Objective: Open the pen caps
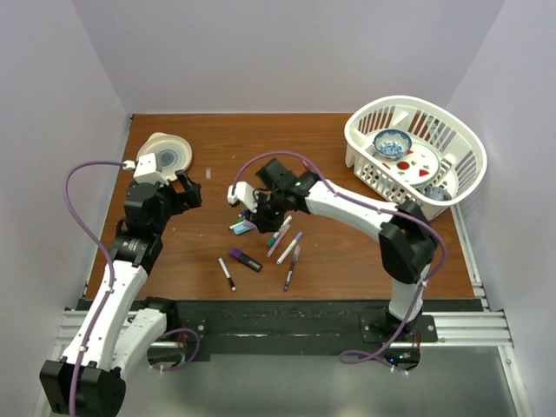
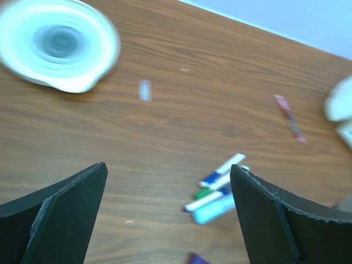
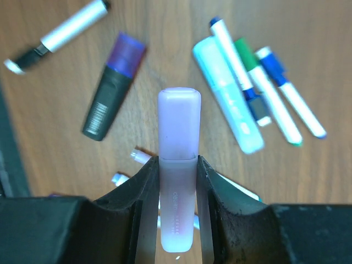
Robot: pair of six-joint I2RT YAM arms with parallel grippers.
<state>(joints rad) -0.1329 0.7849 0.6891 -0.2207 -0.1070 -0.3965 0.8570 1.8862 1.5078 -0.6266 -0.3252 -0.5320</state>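
Note:
My right gripper (image 3: 177, 165) is shut on a pale pink highlighter (image 3: 178, 220), and the pink cap (image 3: 179, 121) sticks out past the fingertips, still seated on the barrel. In the top view this gripper (image 1: 253, 208) hangs over the heap of pens (image 1: 282, 239). Below it lie a teal highlighter (image 3: 228, 102), a purple-capped black highlighter (image 3: 113, 88) and slim white pens with blue and green caps (image 3: 258, 82). Left of the heap, my left gripper (image 1: 188, 191) stands open and holds nothing. Its wrist view shows the same pens (image 2: 219, 190) beside the right finger (image 2: 275, 214).
A white basket (image 1: 365, 143) with a bowl and plates stands at the back right. A white round dish (image 1: 167, 155) sits at the back left, behind my left gripper. More pens (image 1: 291, 265) and a white pen (image 1: 227, 273) lie toward the near edge.

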